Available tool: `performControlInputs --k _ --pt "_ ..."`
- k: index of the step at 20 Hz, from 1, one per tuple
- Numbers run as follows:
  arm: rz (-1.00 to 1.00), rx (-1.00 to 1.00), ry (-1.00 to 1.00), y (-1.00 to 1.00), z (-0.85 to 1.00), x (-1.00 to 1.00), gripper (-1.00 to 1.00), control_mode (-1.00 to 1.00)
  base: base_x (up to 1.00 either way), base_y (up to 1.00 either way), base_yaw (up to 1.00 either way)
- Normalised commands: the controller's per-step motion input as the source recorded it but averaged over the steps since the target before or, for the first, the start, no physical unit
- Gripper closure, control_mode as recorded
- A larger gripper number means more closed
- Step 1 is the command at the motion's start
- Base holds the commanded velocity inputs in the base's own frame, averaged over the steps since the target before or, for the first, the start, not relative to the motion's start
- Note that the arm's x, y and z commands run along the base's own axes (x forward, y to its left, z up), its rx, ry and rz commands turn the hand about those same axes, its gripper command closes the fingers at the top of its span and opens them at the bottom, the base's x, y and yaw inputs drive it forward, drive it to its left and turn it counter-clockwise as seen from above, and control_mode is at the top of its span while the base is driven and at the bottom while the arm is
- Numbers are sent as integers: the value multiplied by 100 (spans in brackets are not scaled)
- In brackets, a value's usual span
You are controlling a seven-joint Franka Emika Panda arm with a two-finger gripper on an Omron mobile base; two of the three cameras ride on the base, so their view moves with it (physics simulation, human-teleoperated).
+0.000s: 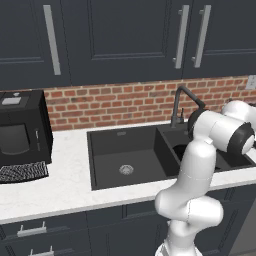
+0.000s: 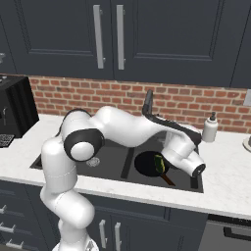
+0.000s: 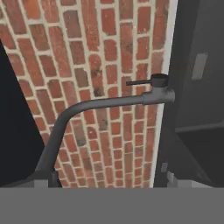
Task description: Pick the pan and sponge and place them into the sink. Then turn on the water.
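The black pan [image 2: 147, 165] lies in the small right basin of the black sink [image 1: 107, 150], its handle pointing toward the front rim. The green and yellow sponge [image 2: 158, 162] rests inside the pan. No water runs from the dark gooseneck faucet [image 1: 182, 100]. In the hand view, which is rolled sideways, the faucet [image 3: 113, 102] stretches across the brick wall, its spout end coming down close to one fingertip [image 3: 45, 178]. My gripper [image 3: 109, 181] is open, jaws wide apart with nothing between them. In the right base view my hand is just right of the faucet, pointing left toward it.
A white soap dispenser [image 2: 211, 128] stands on the counter right of the sink. A black appliance [image 1: 22, 132] sits on the counter at the far left. Dark cabinets hang above the brick backsplash. My arm arches over the sink's divider.
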Motion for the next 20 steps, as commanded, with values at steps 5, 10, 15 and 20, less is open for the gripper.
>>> performControlInputs --k 5,10,15,20 --pt "0 14 58 0 35 0 -100 -100 0 0 0" --pt "0 12 49 0 11 1 -100 -100 0 0 0" --pt "0 18 42 -2 -24 15 -100 -100 0 0 0" --pt "0 11 25 0 -20 13 -100 -100 0 0 0"
